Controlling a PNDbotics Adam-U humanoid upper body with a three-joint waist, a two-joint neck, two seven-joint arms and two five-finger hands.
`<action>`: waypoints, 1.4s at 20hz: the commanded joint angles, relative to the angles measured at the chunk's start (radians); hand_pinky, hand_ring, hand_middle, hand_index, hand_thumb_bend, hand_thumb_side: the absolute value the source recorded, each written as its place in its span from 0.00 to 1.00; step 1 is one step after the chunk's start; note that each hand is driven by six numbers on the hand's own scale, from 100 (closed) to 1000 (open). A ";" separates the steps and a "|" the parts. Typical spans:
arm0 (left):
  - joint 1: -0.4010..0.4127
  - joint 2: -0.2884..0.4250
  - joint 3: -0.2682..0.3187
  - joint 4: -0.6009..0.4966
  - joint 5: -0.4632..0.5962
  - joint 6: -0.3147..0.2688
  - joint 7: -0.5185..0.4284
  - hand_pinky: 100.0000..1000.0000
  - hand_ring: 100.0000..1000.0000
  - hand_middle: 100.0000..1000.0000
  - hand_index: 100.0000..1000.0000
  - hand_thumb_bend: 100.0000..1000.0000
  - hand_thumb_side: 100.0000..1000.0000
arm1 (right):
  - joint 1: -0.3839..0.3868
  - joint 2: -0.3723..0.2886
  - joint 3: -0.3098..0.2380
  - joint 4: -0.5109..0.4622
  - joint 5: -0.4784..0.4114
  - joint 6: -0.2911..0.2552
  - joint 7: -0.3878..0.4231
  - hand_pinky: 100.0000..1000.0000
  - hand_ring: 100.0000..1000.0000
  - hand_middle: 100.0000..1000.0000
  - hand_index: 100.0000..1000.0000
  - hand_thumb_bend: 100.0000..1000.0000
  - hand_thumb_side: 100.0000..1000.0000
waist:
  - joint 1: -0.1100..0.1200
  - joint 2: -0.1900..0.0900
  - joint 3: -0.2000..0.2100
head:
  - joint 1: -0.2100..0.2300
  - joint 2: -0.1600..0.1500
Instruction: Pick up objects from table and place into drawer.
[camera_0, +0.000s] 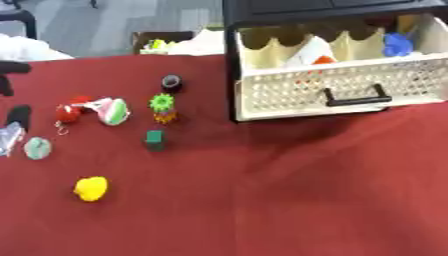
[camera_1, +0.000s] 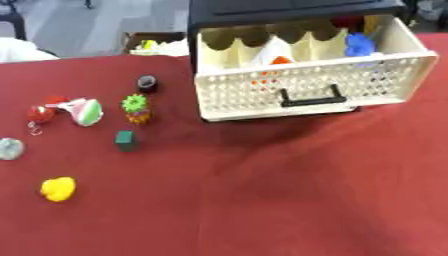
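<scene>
Dark fingers (camera_0: 9, 75) show only at the far left edge of the left eye view, well left of the open drawer (camera_0: 337, 92); whether they are spread or curled, I cannot tell. The right hand is out of sight. Left of the drawer on the red tabletop (camera_0: 289, 200) lie a black ring (camera_0: 171, 82), a green gear toy (camera_0: 162, 107), a dark green block (camera_0: 156, 140) and a yellow duck (camera_0: 91, 188). The gear toy lies left of the drawer front; a good pick probably comes from above, clear of the block, then lifts over the drawer's perforated wall.
</scene>
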 joint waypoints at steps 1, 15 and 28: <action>-0.023 0.050 -0.011 -0.012 0.022 0.015 -0.042 0.57 0.52 0.59 0.95 0.00 0.91 | -0.006 -0.019 -0.008 -0.005 -0.008 -0.012 -0.006 0.53 0.43 0.38 0.68 0.00 1.00 | -0.002 -0.022 -0.001 | 0.007 0.009; -0.077 0.064 -0.118 -0.012 -0.037 0.068 -0.179 0.62 0.58 0.64 0.93 0.17 0.98 | -0.004 -0.008 -0.005 -0.005 -0.016 -0.007 0.002 0.53 0.42 0.37 0.66 0.00 1.00 | -0.001 -0.026 -0.004 | 0.013 0.006; -0.096 0.039 -0.213 -0.012 -0.009 0.094 -0.303 0.61 0.59 0.66 0.99 0.25 1.00 | -0.008 -0.007 -0.007 -0.005 -0.029 -0.002 0.005 0.53 0.42 0.37 0.66 0.00 1.00 | -0.001 -0.029 -0.006 | 0.025 -0.005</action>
